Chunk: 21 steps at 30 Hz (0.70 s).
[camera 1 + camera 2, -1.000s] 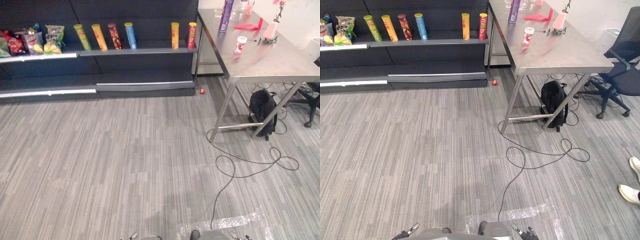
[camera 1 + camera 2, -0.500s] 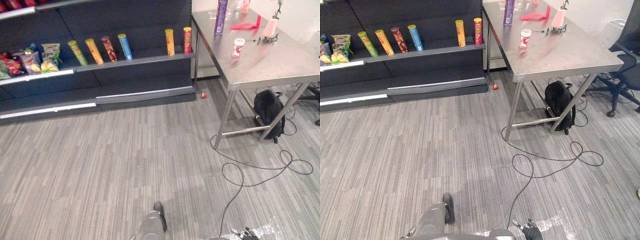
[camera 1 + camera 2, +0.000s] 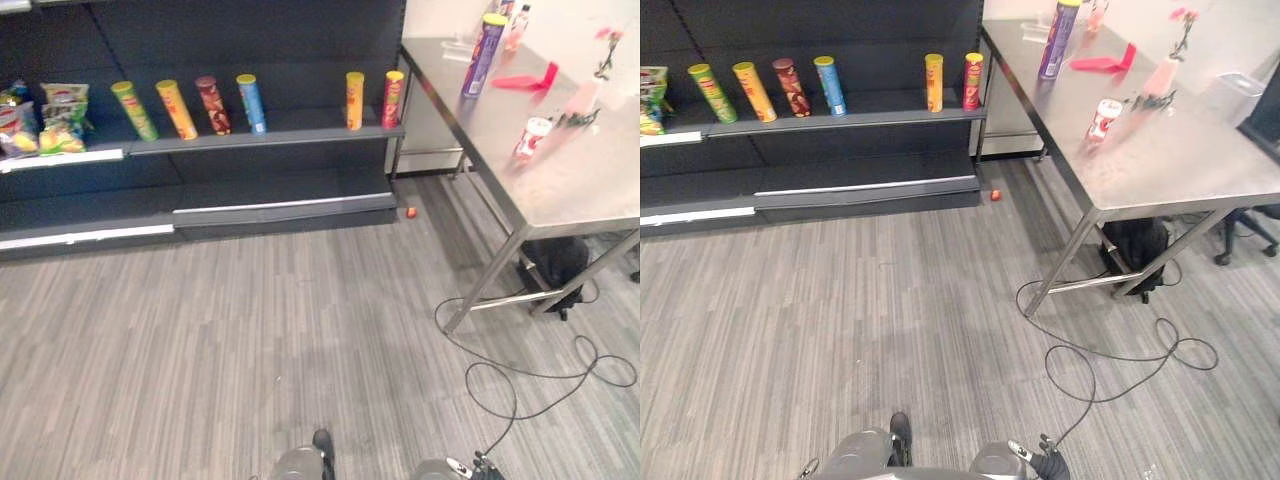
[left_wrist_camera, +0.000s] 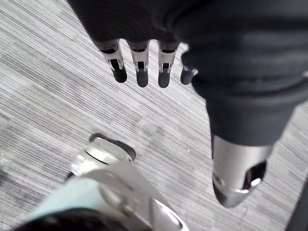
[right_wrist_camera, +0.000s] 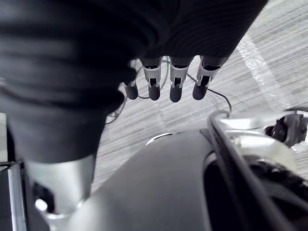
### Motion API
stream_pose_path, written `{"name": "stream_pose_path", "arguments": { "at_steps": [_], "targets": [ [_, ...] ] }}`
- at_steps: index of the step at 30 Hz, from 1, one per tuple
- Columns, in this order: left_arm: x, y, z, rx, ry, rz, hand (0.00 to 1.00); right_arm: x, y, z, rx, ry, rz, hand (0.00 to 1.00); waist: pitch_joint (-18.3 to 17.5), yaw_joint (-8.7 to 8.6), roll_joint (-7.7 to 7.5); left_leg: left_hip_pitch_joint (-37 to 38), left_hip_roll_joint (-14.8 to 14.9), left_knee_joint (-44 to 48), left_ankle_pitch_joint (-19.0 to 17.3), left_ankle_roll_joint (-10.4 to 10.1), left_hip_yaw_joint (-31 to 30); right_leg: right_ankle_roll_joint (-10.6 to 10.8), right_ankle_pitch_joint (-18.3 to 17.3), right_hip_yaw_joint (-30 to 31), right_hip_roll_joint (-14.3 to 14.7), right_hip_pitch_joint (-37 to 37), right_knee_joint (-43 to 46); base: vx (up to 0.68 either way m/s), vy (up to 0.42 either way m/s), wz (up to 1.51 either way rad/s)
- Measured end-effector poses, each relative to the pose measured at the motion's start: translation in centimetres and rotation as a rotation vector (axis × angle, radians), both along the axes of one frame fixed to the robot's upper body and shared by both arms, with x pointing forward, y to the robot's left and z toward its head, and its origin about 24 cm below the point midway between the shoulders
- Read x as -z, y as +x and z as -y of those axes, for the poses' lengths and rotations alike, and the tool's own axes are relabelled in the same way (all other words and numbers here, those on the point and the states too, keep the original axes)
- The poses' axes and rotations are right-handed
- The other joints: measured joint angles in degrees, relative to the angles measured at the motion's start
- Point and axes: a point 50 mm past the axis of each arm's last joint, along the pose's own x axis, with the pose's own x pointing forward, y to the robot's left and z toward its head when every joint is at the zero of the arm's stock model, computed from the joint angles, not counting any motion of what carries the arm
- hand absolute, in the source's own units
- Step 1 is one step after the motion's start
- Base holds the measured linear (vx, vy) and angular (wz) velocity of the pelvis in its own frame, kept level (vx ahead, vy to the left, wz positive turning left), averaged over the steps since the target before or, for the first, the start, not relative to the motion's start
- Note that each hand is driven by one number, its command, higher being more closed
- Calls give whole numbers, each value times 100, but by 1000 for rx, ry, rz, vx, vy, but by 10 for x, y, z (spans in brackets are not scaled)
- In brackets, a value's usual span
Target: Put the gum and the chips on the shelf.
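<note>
- Left robot hand (image 4: 140, 67) and right robot hand (image 5: 153, 81): fingers relaxed, both empty.
- Gum (image 3: 1102, 120) and chips (image 3: 1058, 40) stand on the counter (image 3: 1180, 175), well apart from the shelf (image 3: 840, 120).
- Task looks unstarted: both pickups and placements remain.

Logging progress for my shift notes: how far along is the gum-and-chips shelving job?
Nothing looks done yet. The purple chips tube and the small red-and-white bottle, probably the gum, stand on the steel table. In hand: nothing; the left hand and right hand hang open over the floor. Left: fetch both and place them on the shelf.
</note>
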Motion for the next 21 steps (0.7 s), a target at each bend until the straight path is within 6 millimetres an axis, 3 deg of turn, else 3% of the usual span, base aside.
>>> {"name": "stream_pose_path", "arguments": {
  "at_steps": [1, 3, 5, 6, 7, 9, 10, 11, 13, 14, 17, 18, 19, 21],
  "targets": [
    [-1, 5, 0, 2, 5, 12, 0, 0, 1, 0, 19, 5, 5, 0, 1, -47, 3, 223, 6, -153, -38, 45, -37, -47, -377, -351, 97, -184, -219, 305, 88, -1],
    [-2, 15, 0, 13, 8, 27, 0, -2, 3, 1, 24, 2, 24, 0, 12, -122, 41, 417, 50, -191, -178, 78, -139, -196, -641, -773, 291, -464, -1054, 303, -7, 14],
    [-1, 22, 4, 30, -9, 41, 0, -5, 2, 6, 13, -27, 44, 0, 21, -117, 181, 563, 200, -143, -351, 82, -185, -197, -608, -1021, 547, -746, -2224, 352, -86, 21],
    [-1, 26, 8, 51, -23, 43, 0, -5, 1, 9, 15, -45, 47, 0, 17, -132, 294, 670, 324, -145, -459, -3, -283, -130, -374, -1020, 760, -870, -3177, 361, -102, 42],
    [-1, 29, 9, 83, -26, 51, 0, -5, -1, 9, 22, -49, 43, 0, 28, -146, 330, 786, 408, -160, -579, -110, -398, -100, 170, -950, 904, -894, -4381, 381, -112, 47],
    [-2, 31, 7, 131, -9, 58, 0, -4, -5, 8, 38, -43, 32, 0, 29, -116, 280, 978, 403, -127, -784, -264, -509, 92, 610, -712, 899, -914, -5381, 403, -209, 47],
    [-2, 29, 7, 152, -9, 56, 0, -3, -7, 7, 49, -36, 26, 0, 25, -127, 275, 1183, 395, -40, -1012, -394, -637, 116, 609, -559, 812, -883, -5486, 731, -444, 62],
    [0, 27, 14, 158, -30, 49, 0, -3, -11, 11, 68, -41, 14, 0, -22, -131, 360, 1428, 546, 48, -1296, -586, -738, 59, 1051, -448, 842, -883, -5026, 680, -411, 59],
    [3, 24, 28, 170, -60, 38, 0, -5, -15, 21, 90, -65, 9, 0, -152, -137, 677, 1511, 819, 111, -1363, -648, -732, -30, 996, -476, 988, -1014, -4411, 582, -325, 44],
    [5, 24, 34, 155, -75, 28, 0, -5, -14, 25, 95, -74, 5, 0, -169, -124, 769, 1576, 947, 405, -1281, -642, -595, -368, 667, -534, 1021, -1075, -3901, 555, -322, 27],
    [5, 20, 32, 134, -77, 0, 0, -4, -14, 25, 101, -70, -20, 0, -169, -127, 777, 1263, 1149, 1527, -961, -733, -513, -414, 256, -643, 1073, -817, -3662, 434, -298, 6],
    [7, 16, 32, 128, -83, -18, 0, -3, -15, 26, 99, -70, -35, 0, -185, -151, 825, 971, 1370, 2386, -619, -928, -449, -439, 108, -722, 1138, -541, -3724, 456, -238, 12],
    [7, 13, 34, 122, -92, -21, 0, -3, -16, 29, 84, -77, -49, 0, -225, -203, 894, 662, 1645, 3165, -50, -1216, -453, -457, 43, -809, 1286, -194, -3955, 372, -145, 13],
    [8, 7, 32, 103, -94, -36, 0, -3, -14, 29, 67, -80, -51, 0, -227, -227, 902, 299, 1970, 4025, 752, -1188, -415, -465, 35, -860, 1490, 370, -4533, 386, -99, 13]
  ]
}}
